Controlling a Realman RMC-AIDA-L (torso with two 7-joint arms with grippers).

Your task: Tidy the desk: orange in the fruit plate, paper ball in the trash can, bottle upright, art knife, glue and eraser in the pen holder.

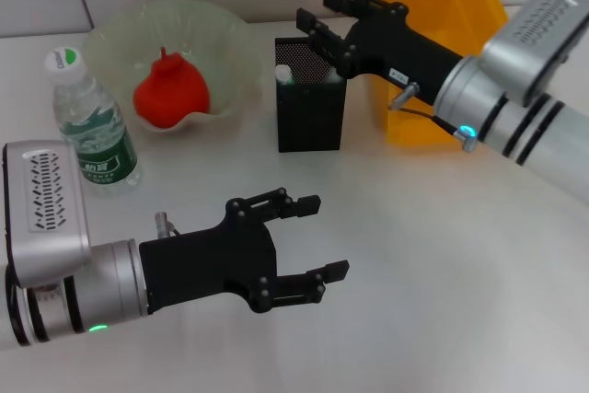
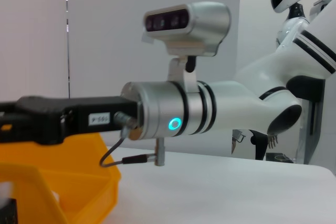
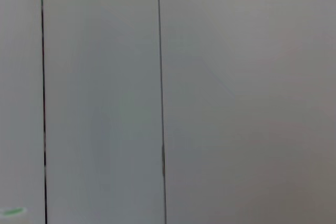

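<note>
In the head view the red-orange orange [image 1: 170, 91] lies in the pale-green fruit plate [image 1: 120, 29] at the back left. The bottle [image 1: 92, 121] stands upright at the left, white cap on top. The black mesh pen holder [image 1: 311, 121] stands mid-table with a white-tipped item [image 1: 285, 74] inside; I cannot tell which item it is. My right gripper [image 1: 317, 6] is open and empty, just above and behind the pen holder. My left gripper [image 1: 322, 236] is open and empty, low over the table's front. The paper ball is partly visible in the trash can; the art knife is not visible.
The yellow trash can [image 1: 433, 6] stands at the back right, behind my right arm, and shows in the left wrist view [image 2: 63, 182] under the right forearm [image 2: 178, 108]. The right wrist view shows only a wall.
</note>
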